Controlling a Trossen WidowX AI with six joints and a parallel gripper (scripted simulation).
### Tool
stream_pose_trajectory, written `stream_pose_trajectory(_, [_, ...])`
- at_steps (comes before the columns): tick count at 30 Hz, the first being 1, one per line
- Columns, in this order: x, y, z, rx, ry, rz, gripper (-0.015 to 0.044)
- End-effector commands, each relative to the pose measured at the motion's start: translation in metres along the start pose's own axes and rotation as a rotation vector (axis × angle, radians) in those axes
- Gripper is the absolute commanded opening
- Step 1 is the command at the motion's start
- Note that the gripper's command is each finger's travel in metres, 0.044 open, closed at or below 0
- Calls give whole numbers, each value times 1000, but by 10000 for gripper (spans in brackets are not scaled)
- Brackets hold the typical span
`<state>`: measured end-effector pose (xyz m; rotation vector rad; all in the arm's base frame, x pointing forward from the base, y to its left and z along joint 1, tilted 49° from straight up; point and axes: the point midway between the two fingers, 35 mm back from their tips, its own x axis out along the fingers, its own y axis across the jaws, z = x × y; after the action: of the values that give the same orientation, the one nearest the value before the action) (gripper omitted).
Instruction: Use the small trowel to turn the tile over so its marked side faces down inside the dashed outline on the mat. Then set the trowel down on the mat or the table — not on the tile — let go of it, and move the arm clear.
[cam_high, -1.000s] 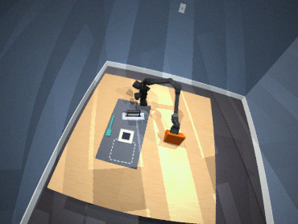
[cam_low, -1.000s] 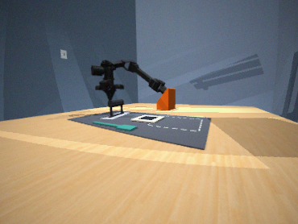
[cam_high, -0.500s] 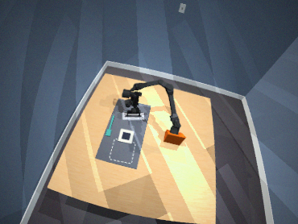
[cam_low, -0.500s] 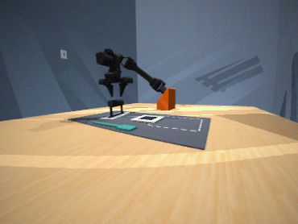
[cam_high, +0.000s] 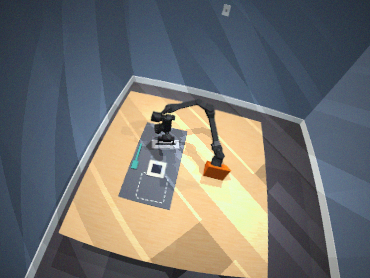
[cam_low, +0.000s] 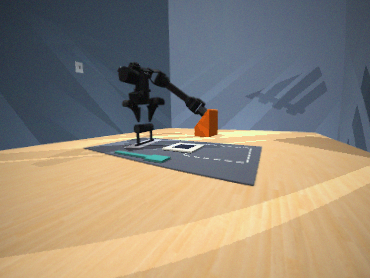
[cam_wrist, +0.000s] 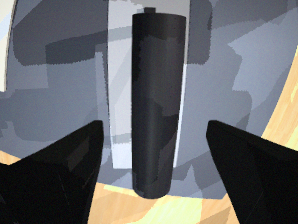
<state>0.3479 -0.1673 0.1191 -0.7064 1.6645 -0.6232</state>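
Note:
The trowel (cam_high: 175, 145) (cam_low: 144, 128) (cam_wrist: 157, 100) has a pale flat blade and a raised black bar handle. It lies blade down at the mat's far end. My gripper (cam_high: 166, 136) (cam_low: 144, 120) (cam_wrist: 156, 128) is open, pointing down above the handle, with a fingertip to either side of it in the wrist view and nothing held. The tile (cam_high: 162, 174) (cam_low: 169, 148) is white-bordered, with its dark square mark facing up, and lies flat at the far edge of the dashed outline (cam_low: 249, 155). A pale edge, seemingly the tile, shows at the wrist view's upper left.
A teal flat tool (cam_high: 135, 164) (cam_low: 157, 158) lies along the side of the grey mat (cam_high: 127, 189) (cam_low: 220, 170). An orange block (cam_high: 216, 171) (cam_low: 206, 125) stands on the wooden table beside the mat, at the arm's base.

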Motion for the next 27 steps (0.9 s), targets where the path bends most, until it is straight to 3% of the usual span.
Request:
stream_pose_trajectory(1, [7, 0, -1, -5, 3, -4, 270])
stream_pose_trajectory(20, [34, -1, -1, -5, 3, -6, 270])
stream_pose_trajectory(24, [34, -1, -1, -5, 3, -6, 165])
stream_pose_trajectory(27, [34, -1, -1, -5, 3, -6, 145])
